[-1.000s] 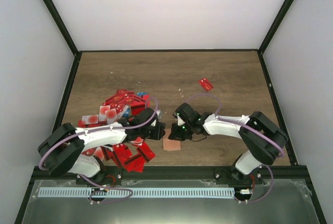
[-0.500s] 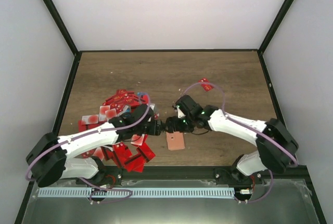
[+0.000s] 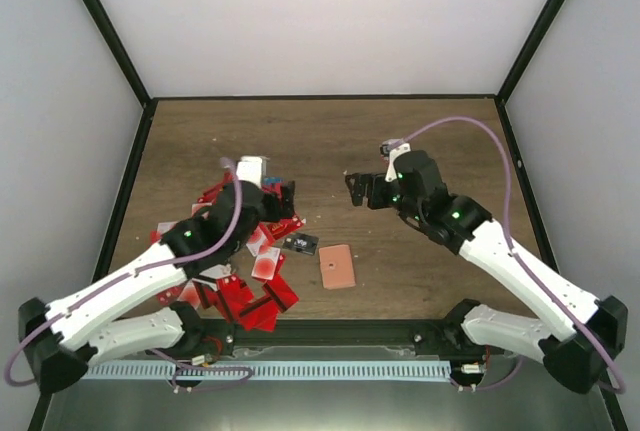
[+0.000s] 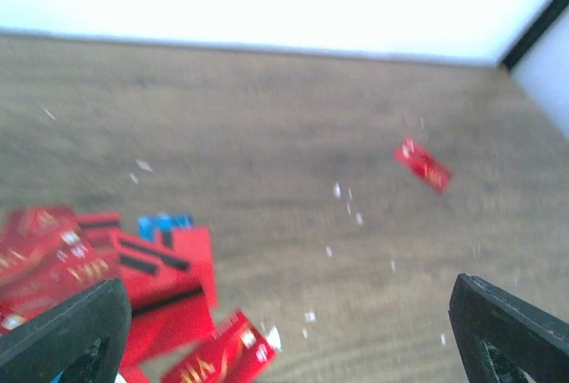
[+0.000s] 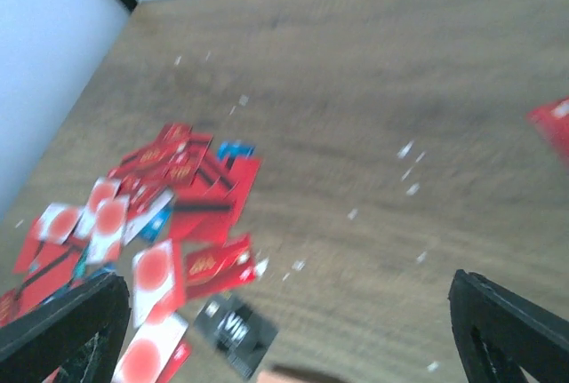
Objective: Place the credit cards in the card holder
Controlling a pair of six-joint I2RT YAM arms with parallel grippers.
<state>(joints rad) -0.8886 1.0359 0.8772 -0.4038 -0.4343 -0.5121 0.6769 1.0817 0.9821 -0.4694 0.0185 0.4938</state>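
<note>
Credit cards (image 3: 240, 296) heap lower left, just below my left end effector (image 3: 283, 197), nearer than the right end effector (image 3: 355, 191); both gape empty. Card holder (image 3: 336, 267) lies lower centre.

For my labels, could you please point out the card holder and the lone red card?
card holder (image 3: 337, 268): top external view, its centre.
lone red card (image 4: 423, 164): left wrist view, its centre.

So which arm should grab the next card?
Left, probably. Its open tool hangs right over the edge of the credit cards, while the right tool, also open, hangs off to their side, with no card beneath it.
</note>
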